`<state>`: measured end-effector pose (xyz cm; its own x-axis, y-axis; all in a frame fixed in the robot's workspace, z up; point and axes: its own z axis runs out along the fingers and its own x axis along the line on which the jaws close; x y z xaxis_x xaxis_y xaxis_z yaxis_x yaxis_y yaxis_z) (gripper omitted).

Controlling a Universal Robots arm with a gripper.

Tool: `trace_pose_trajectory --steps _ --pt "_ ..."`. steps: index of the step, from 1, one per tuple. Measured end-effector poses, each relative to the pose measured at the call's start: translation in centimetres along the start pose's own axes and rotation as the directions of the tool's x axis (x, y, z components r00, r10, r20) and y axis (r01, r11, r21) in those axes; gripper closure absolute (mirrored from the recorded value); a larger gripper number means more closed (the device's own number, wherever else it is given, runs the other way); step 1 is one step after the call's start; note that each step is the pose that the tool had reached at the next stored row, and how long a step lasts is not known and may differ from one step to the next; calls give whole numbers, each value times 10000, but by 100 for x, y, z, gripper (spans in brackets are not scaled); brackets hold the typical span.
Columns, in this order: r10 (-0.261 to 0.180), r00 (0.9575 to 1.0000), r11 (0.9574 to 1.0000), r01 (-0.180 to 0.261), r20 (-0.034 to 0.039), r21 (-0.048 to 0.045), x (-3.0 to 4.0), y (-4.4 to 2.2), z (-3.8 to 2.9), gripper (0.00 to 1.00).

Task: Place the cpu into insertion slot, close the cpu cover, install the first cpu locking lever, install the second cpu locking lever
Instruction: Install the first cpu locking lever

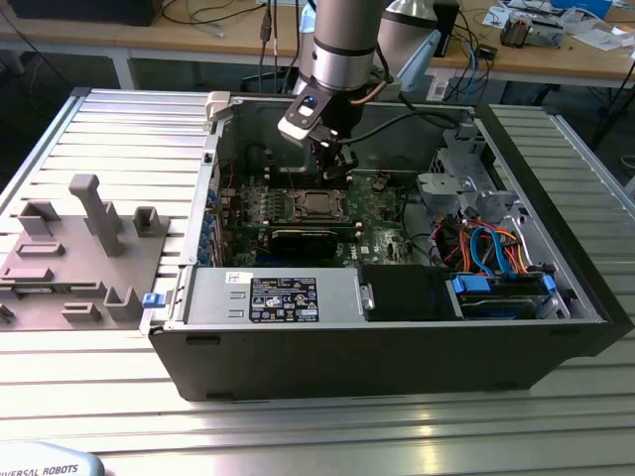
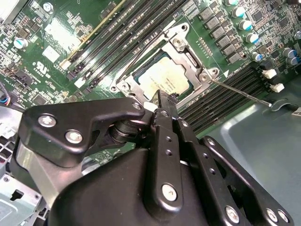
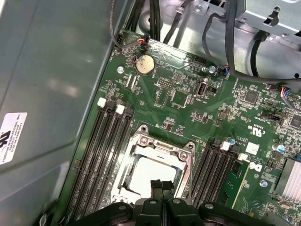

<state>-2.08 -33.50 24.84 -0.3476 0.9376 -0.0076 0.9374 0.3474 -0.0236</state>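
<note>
Near the middle of the motherboard (image 3: 188, 117), my gripper (image 3: 162, 186) hangs just over the cpu (image 2: 162, 77).
Its fingers (image 3: 156, 187) are pressed together, holding nothing. The cpu lies in the insertion slot (image 3: 123, 178) under the cpu cover (image 3: 141, 143). A crooked push could slip and bend the thin lever (image 2: 240, 92), I think.

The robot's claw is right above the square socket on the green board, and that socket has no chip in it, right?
Not quite. The socket does hold a chip: the second wrist view shows its silver-grey top through the window of the metal frame lying over it. The rest is right: the claw is right above the socket on the green board.
</note>
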Motion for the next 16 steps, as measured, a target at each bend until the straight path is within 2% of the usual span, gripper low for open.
trace_pose_trajectory --steps 16 --pt "-426 9991 9991 426 10 -3 0 0 0 89"
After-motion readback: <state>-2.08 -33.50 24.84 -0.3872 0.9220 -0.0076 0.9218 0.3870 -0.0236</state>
